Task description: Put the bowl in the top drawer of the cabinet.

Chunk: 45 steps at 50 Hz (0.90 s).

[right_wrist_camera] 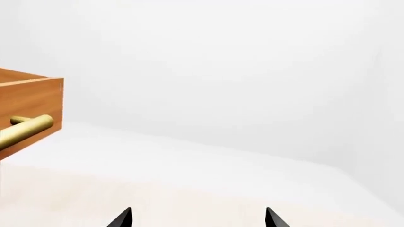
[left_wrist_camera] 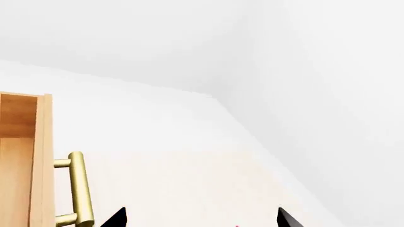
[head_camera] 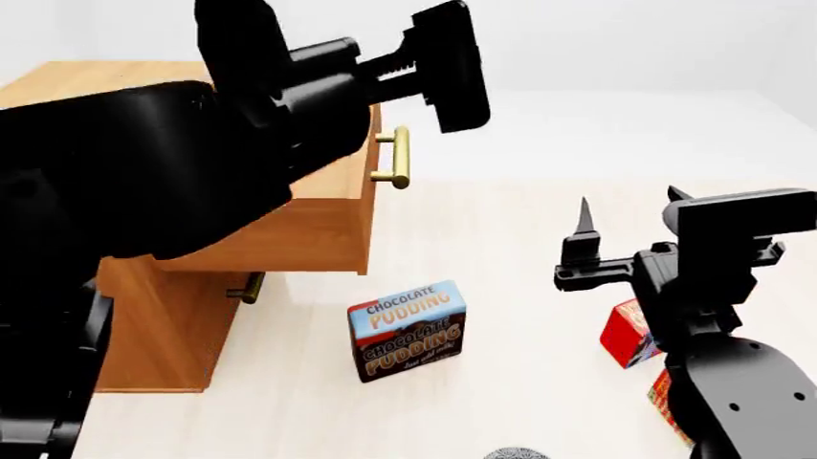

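Note:
The light-brown cabinet (head_camera: 153,325) stands at the left of the head view. Its top drawer (head_camera: 313,225) is pulled out, and the brass handle (head_camera: 398,158) faces right. Only a speckled grey sliver of the bowl (head_camera: 516,453) shows at the bottom edge of the head view. My left gripper (left_wrist_camera: 202,220) is raised beside the drawer's front (left_wrist_camera: 43,161), open and empty. My right gripper (head_camera: 629,206) hovers over the floor to the right of the pudding box, apart from the bowl. It is open with nothing between its fingertips (right_wrist_camera: 123,218).
A chocolate pudding box (head_camera: 408,330) stands on the pale floor below the open drawer. Two red boxes (head_camera: 626,335) lie beside my right arm. The lower drawer's brass handle (head_camera: 249,287) sits under the open drawer. White walls close in behind.

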### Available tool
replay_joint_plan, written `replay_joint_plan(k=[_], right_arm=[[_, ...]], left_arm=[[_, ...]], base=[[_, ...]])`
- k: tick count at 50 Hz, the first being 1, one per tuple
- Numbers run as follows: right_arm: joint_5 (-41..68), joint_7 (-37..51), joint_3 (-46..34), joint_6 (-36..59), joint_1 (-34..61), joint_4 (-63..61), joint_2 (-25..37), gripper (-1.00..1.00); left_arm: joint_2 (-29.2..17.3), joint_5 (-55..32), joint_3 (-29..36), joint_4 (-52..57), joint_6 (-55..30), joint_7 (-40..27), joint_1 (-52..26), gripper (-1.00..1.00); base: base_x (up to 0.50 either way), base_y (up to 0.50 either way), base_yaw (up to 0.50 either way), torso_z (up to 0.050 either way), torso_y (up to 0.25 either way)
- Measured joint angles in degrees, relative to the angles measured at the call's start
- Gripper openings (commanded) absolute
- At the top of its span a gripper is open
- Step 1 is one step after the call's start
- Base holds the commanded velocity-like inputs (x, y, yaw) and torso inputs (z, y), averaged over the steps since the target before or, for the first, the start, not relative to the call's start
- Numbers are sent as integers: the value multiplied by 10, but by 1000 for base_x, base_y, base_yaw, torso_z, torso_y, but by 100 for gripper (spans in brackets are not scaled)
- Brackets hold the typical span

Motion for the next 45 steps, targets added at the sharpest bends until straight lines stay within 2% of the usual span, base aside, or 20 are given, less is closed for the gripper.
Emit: replay_joint_plan(k=[8,18,30,45], right_arm=[[-6,12,18,-4,-4,8,3,100],[-8,13,27,-16,-19,19,8,100],[-11,4,22,-51,-25,61,4,100],[-19,-6,3,-93,-11,124,-6,100]], left_arm=[[-41,-14,-14,102,1,5,102,100],[-86,25,-26,170,-12,74,234,100],[-111,104,-12,184,-29,166,364,100],[-120,185,20,167,-39,245,457,100]], base=[[0,0,0,0,0],[0,0,0,0,0],[0,0,0,0,0],[0,0,0,0,0]])
